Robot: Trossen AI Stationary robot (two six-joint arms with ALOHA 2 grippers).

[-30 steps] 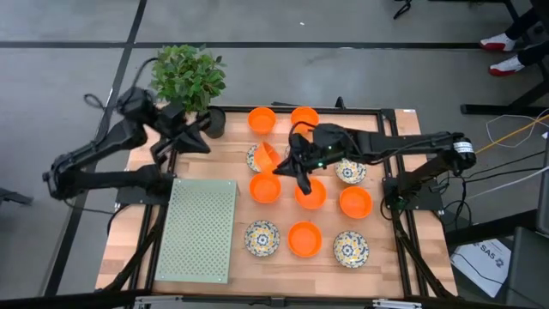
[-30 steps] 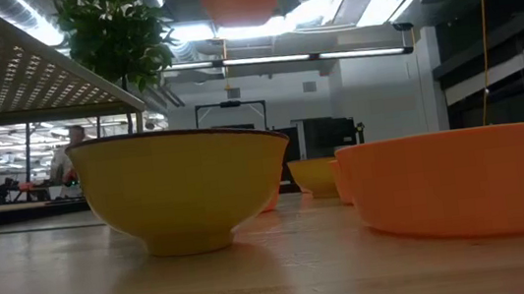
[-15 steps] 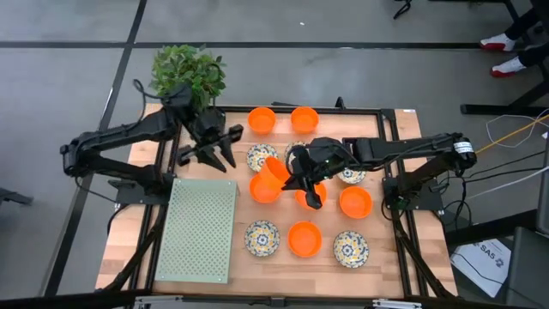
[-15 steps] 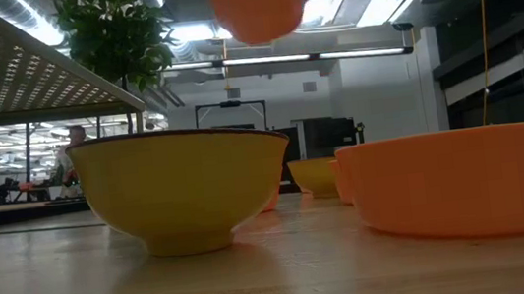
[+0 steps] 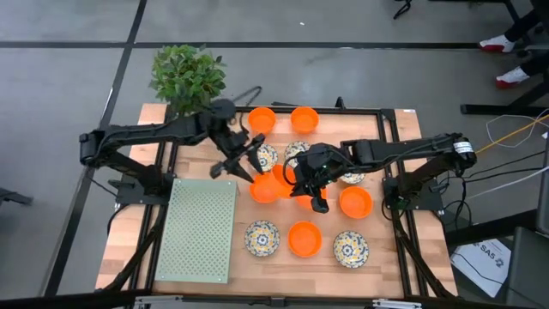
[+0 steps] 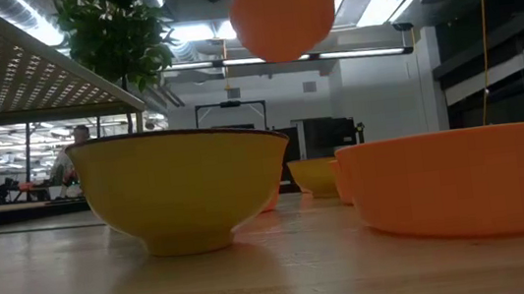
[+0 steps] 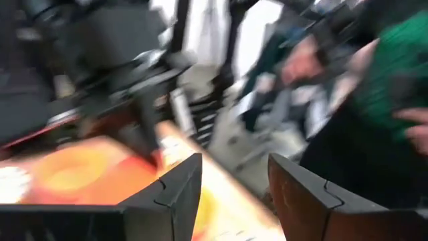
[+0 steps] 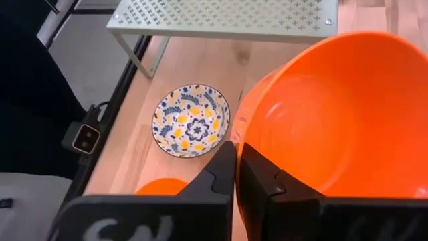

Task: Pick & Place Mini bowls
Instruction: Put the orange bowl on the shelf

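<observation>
The right tool (image 5: pixel 296 180) is clamped on the rim of a plain bright orange mini bowl (image 5: pixel 284 176), holding it tilted in the air above the middle of the wooden surface (image 5: pixel 257 215). In the right wrist view the two dark fingers (image 8: pixel 221 175) pinch the bowl's wall (image 8: pixel 321 120) between them, one inside and one outside, with the bowl's hollow facing the camera. From table height the same lifted bowl (image 6: pixel 282 13) hangs well above the bowls standing on the surface.

The left tool (image 5: pixel 247 160) reaches in from the far left corner, its fingers (image 7: pixel 175 191) spread apart and holding nothing, just beside the lifted bowl on its left.

Below the held bowl another orange bowl (image 5: pixel 265 188) sits on the surface. The remaining mini bowls stand around the middle and right part of the surface: orange ones (image 5: pixel 262 119) toward the far edge, white ones with a blue-and-yellow floral pattern (image 5: pixel 262 238) and an orange one (image 5: pixel 304 239) along the near edge.

A pale green perforated metal rack (image 5: pixel 202 230) stands at the near left side of the surface, and a leafy green potted plant (image 5: pixel 187 77) occupies the far left corner.
</observation>
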